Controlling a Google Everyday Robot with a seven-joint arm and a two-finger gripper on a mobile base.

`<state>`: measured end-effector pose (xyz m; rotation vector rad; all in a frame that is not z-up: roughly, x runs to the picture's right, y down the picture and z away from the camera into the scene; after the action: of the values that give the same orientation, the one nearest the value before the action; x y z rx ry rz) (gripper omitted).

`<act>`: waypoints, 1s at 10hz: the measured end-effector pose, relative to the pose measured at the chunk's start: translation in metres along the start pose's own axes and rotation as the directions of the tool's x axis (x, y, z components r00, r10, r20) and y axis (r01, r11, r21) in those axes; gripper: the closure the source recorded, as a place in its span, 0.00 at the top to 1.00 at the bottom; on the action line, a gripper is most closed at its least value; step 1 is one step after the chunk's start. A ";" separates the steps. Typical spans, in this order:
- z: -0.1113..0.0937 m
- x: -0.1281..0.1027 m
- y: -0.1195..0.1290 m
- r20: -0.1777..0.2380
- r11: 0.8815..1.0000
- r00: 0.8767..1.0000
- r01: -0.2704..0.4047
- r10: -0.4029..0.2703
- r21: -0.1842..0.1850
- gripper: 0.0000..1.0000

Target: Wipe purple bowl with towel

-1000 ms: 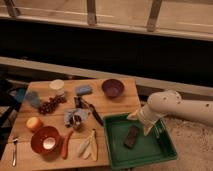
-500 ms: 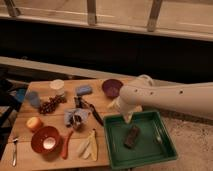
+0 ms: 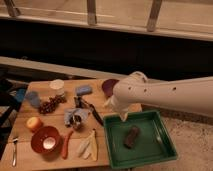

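The wooden surface (image 3: 56,120) is crowded. The purple bowl (image 3: 108,86) sits at its back right corner, its right side hidden behind the white arm (image 3: 165,95), which reaches in from the right. The towel (image 3: 75,116) lies crumpled near the middle of the surface, with a small dark thing on top of it, well apart from the bowl. The claw (image 3: 122,116) hangs down over the right edge, just above the back left corner of the green tray (image 3: 150,144); its fingers are spread and pinch nothing. Between towel and claw lies a dark utensil (image 3: 91,110), leaving only a narrow bare strip. A blue sponge (image 3: 84,90) rests by the back edge, just left of the bowl. The orange-red bowl (image 3: 46,140) takes up the front left part. A dark brown block (image 3: 132,136) lies in the tray. Behind the surface runs a dark wall beneath a railing; speckled floor (image 3: 192,135) lies to the right.
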<state>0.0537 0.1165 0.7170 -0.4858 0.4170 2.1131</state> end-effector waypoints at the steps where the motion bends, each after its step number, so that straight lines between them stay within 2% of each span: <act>1: 0.007 -0.003 -0.003 -0.001 1.000 1.000 0.006 -0.006 0.021 0.73; 3: 0.028 -0.007 0.003 0.003 0.998 0.999 0.048 -0.048 0.034 0.73; 4: 0.035 -0.005 0.015 0.005 0.996 0.997 0.083 -0.083 0.036 0.73; 7: 0.037 -0.003 0.042 0.011 0.985 0.986 0.166 -0.166 0.043 0.73; 10: 0.035 0.001 0.075 0.022 0.966 0.966 0.256 -0.257 0.039 0.73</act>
<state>-0.0159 0.0936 0.7548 -0.4646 0.3555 1.8568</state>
